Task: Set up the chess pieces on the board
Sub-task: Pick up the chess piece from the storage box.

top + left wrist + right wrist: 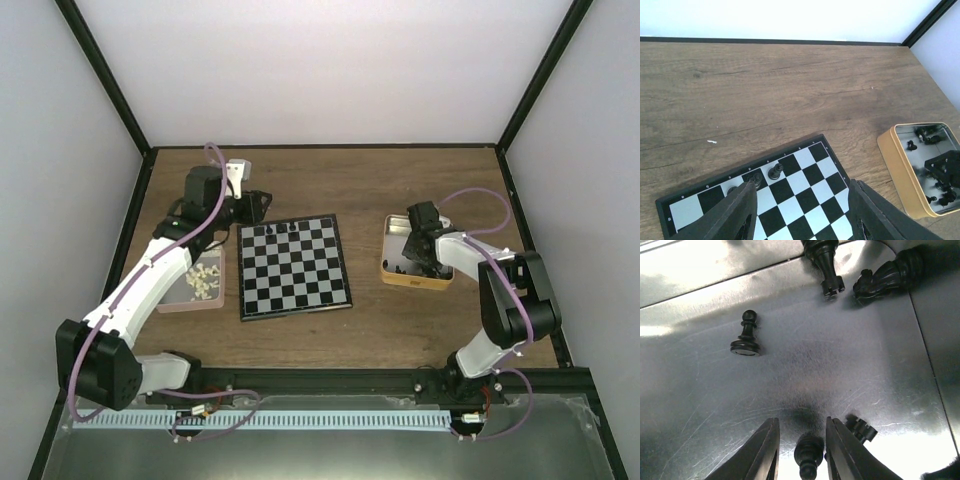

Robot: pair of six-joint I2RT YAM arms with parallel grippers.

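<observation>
Open right pincer (801, 425) loosely straddles a tiny black chess piece (808, 456) in the shiny metal tin (790, 365), and it could nip the neighbouring black piece (860, 429) too.

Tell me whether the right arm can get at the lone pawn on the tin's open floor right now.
Likely yes. The right gripper is inside the tin, and the pawn has bare metal all round it. But its jaws straddle another black piece, which it would have to clear first.
</observation>
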